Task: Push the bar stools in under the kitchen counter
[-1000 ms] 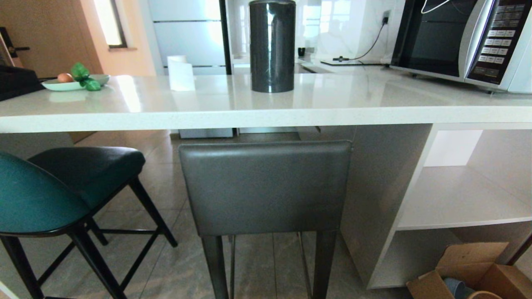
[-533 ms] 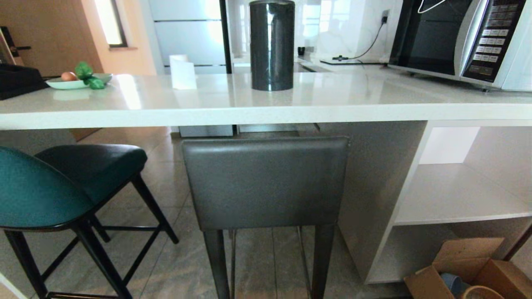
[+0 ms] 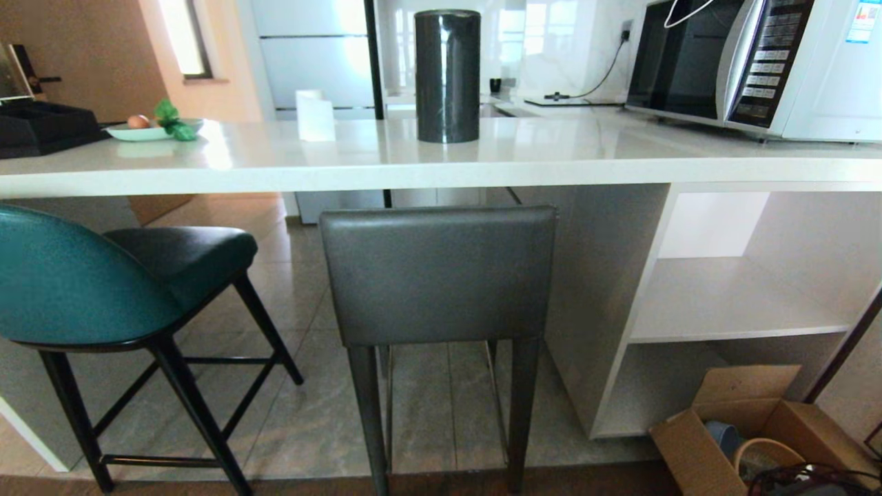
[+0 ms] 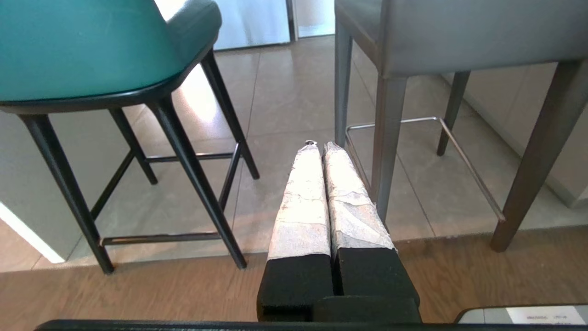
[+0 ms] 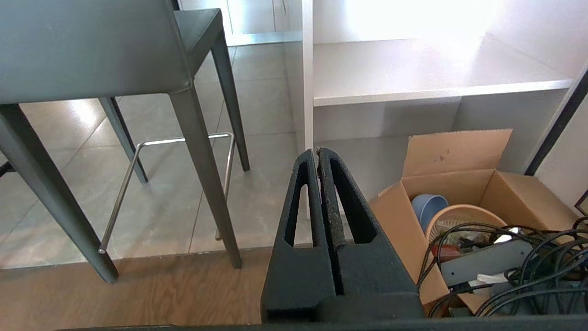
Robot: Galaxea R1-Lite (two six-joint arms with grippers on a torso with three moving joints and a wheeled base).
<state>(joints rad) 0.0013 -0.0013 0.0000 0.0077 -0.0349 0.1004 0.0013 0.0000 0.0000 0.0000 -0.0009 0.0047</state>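
The boxy dark grey bar stool (image 3: 439,275) stands with its back toward me and its seat under the white kitchen counter (image 3: 427,165), beside the slab leg (image 3: 606,289). The teal bar stool (image 3: 76,282) stands to its left, angled, seat partly under the counter edge. Neither arm shows in the head view. My left gripper (image 4: 320,146) is shut and empty, low over the floor between the teal stool (image 4: 87,46) and the grey stool (image 4: 459,32). My right gripper (image 5: 317,151) is shut and empty, to the right of the grey stool (image 5: 92,46).
On the counter stand a black cylinder (image 3: 447,76), a microwave (image 3: 751,62), a white holder (image 3: 314,116) and a fruit plate (image 3: 153,129). White open shelves (image 3: 730,303) fill the right end. An open cardboard box (image 3: 744,427) with cables sits on the floor at right.
The whole head view has shifted: the counter and both stools look smaller and sit farther off, and more floor and box show, so the camera has backed away. The stools' places by the counter look unchanged.
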